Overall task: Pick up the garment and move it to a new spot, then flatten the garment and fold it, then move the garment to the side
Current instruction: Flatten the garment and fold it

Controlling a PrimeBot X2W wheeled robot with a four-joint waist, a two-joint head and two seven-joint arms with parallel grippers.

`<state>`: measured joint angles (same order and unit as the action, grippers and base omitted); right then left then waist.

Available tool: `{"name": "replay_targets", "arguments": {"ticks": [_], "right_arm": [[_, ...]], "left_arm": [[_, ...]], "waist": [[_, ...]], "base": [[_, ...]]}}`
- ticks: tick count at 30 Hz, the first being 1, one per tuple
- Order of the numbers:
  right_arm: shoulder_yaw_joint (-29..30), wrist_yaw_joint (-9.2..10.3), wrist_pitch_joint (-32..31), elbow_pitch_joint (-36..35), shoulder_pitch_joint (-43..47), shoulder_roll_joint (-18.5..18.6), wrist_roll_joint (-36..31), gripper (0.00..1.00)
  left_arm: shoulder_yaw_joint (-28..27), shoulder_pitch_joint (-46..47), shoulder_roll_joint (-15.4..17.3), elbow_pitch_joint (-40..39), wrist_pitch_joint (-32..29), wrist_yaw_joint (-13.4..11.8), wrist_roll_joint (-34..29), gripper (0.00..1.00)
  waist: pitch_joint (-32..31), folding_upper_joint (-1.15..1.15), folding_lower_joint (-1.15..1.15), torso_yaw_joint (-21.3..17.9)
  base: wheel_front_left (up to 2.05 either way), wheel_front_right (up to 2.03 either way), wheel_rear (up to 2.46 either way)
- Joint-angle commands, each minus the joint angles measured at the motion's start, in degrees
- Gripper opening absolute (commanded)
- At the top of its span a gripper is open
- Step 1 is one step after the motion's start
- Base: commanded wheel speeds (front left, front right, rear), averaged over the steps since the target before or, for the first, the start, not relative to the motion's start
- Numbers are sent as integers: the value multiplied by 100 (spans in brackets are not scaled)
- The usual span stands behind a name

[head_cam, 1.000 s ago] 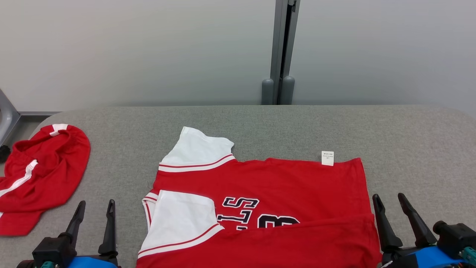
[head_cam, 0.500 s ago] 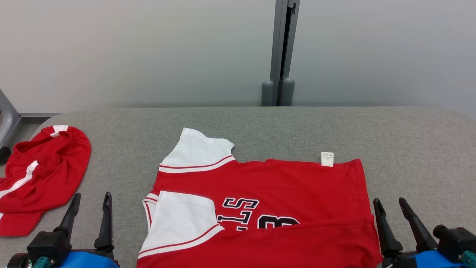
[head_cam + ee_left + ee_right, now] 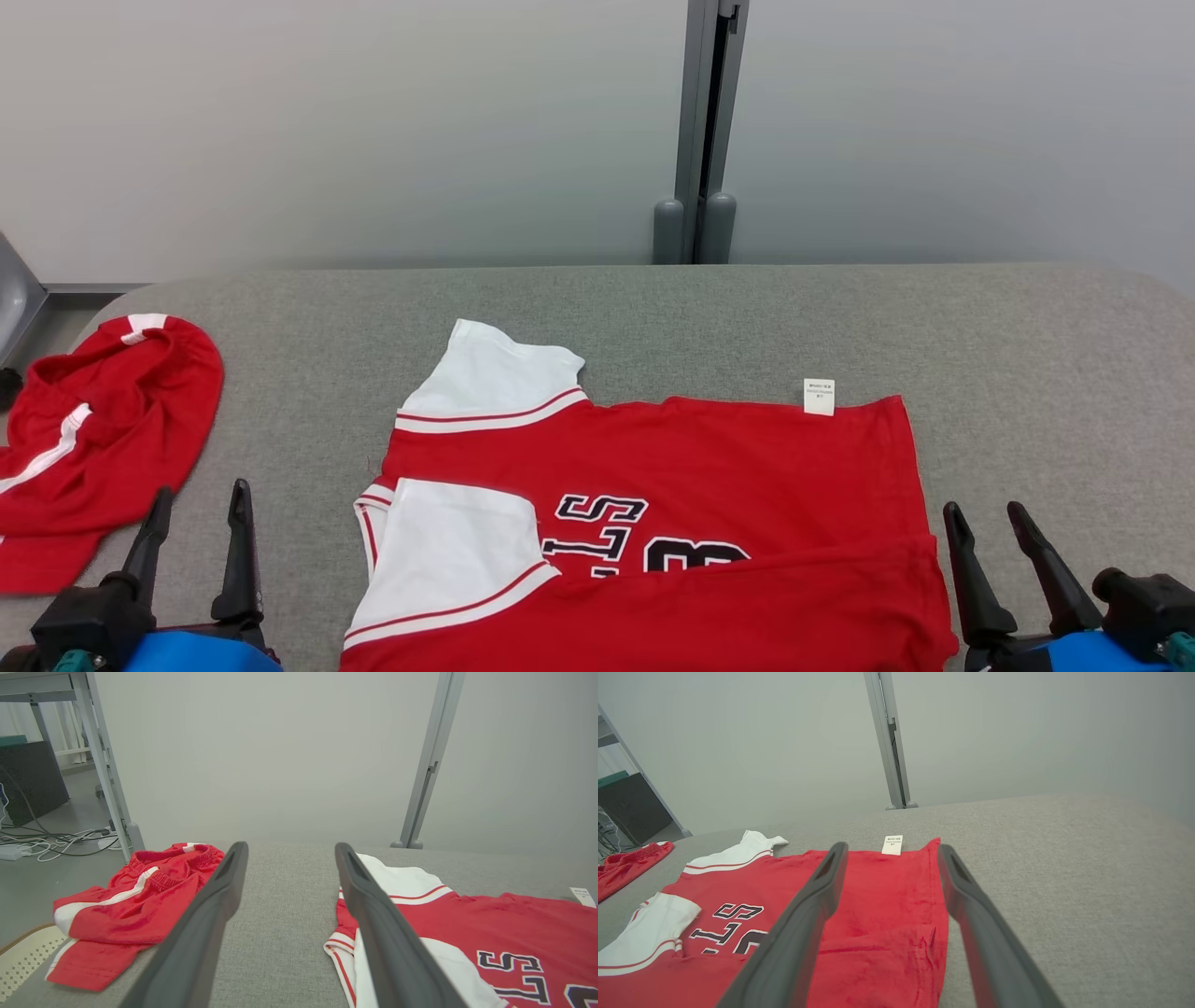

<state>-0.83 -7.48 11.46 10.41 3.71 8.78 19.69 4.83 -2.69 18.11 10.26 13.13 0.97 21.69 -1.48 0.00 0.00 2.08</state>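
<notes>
Since a second ago the left gripper has slid leftward, closer to the crumpled red shorts with white stripes. Its jaws, and those of the right gripper, stand wide apart and hold nothing. Between them the red jersey with white sleeves lies partly folded on the grey fabric-covered table.

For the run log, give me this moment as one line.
jersey: partly folded, flat on table | left end effector: open, empty | right end effector: open, empty
</notes>
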Motion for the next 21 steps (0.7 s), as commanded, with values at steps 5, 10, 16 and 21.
{"name": "replay_targets", "arguments": {"ticks": [5, 10, 16, 21], "right_arm": [[-26, -3, -74, -10, -368, 178, -68, 100], [-239, -3, -338, 86, -1305, 564, -63, 100], [-618, -3, -938, 588, -2737, 906, 89, 100], [-1076, -2, -1223, 1070, -3675, 948, 273, 100]], "left_arm": [[-77, 600, 110, 2, -39, 105, 141, 100], [129, 1885, 321, 182, -362, 364, 114, 100], [744, 3771, 463, 944, -938, 609, 169, 100], [1577, 4961, 620, 1889, -1456, 665, 322, 100]], "waist": [[220, 0, 0, -52], [772, 0, 0, -243], [1550, 0, 0, -520], [2074, 0, 0, -729]], "base": [[0, 0, 0], [0, 0, 0], [0, 0, 0], [0, 0, 0]]}}
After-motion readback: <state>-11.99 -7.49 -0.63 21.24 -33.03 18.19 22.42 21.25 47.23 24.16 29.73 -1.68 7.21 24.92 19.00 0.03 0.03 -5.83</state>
